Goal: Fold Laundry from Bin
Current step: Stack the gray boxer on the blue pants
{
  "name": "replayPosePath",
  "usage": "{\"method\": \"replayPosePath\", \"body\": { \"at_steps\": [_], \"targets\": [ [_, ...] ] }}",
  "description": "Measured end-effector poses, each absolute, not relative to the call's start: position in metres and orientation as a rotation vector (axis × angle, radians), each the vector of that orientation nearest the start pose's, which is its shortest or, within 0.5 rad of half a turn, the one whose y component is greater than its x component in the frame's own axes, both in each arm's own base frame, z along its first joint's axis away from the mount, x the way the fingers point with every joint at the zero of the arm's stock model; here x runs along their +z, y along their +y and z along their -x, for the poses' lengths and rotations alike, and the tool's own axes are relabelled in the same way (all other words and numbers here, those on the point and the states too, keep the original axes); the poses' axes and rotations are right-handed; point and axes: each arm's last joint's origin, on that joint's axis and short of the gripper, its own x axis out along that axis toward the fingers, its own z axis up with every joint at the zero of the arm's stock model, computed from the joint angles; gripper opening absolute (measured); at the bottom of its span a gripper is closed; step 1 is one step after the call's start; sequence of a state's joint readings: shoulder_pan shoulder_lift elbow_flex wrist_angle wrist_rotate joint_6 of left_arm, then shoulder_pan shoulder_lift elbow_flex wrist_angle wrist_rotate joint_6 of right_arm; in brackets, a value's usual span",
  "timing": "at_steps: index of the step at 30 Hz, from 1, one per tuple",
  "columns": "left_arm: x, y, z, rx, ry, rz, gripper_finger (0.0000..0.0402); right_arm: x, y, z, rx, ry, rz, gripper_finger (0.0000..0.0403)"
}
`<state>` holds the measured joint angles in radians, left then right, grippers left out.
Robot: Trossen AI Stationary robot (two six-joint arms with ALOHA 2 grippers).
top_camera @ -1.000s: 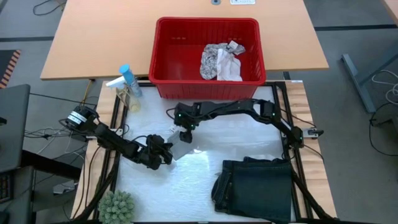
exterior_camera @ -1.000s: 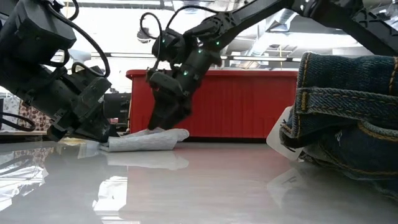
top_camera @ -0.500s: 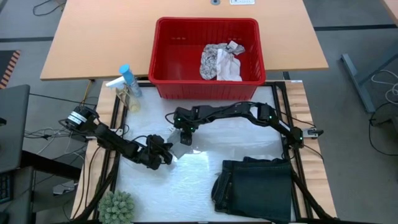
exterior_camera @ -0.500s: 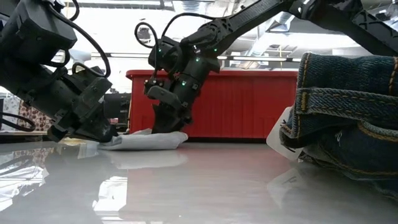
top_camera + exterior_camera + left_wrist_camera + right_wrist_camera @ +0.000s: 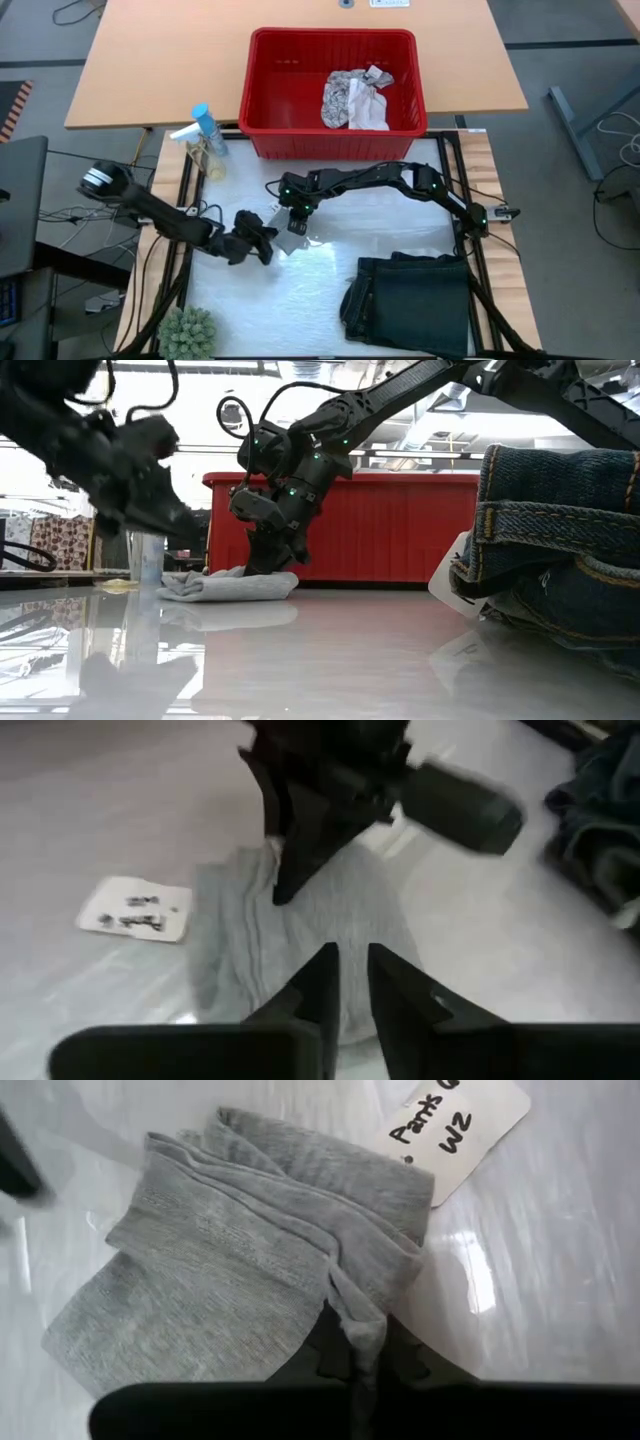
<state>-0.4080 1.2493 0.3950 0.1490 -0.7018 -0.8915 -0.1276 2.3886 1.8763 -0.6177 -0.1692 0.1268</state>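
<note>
Mid-fold on the white work surface (image 5: 320,275): the right tool (image 5: 352,1348) is clenched on a bunched edge of a small grey cloth (image 5: 240,1270), which lies flat directly beneath and ahead of it, beside a paper tag (image 5: 460,1125) marked in handwriting. The left tool (image 5: 345,982) hangs just short of the cloth's opposite edge, its fingers nearly together and grasping nothing.

To do this step well, the right tool would likely need to keep its pinch on only the top layers, carry the edge low across the cloth rather than lifting high, and lay it down square so the fold does not skew. The left tool looks best used to pin the near edge so the piece does not drag along the slick surface. A pinch this near the fringe could slip.

Beyond the right tool stands the red bin (image 5: 262,95), which holds a crumpled white-grey patterned cloth (image 5: 355,97) toward its right half; the rest of its floor shows bare. A dark folded garment (image 5: 410,300) rests on the surface to the right and near side of the right tool, well apart from the cloth.
</note>
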Motion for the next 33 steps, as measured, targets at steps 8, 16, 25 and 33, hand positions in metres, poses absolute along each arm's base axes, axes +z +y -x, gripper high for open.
{"method": "replayPosePath", "body": {
  "at_steps": [8,16,25,33],
  "targets": [
    [0.196,-0.055,-0.170,0.407,0.351,0.576,0.0083,0.144,-0.057,-0.497,-0.073,1.103,-0.337,0.0030],
    [0.208,-0.043,-0.144,0.425,0.351,0.548,0.0083,0.178,-0.058,-0.501,-0.097,1.133,-0.352,0.0030],
    [0.204,-0.040,-0.138,0.478,0.383,0.518,0.0082,0.244,-0.035,-0.493,-0.039,1.201,-0.375,0.0030],
    [0.206,-0.040,-0.138,0.444,0.386,0.544,0.0082,0.331,0.027,-0.442,0.107,1.152,-0.383,0.0030]
  ]
}}
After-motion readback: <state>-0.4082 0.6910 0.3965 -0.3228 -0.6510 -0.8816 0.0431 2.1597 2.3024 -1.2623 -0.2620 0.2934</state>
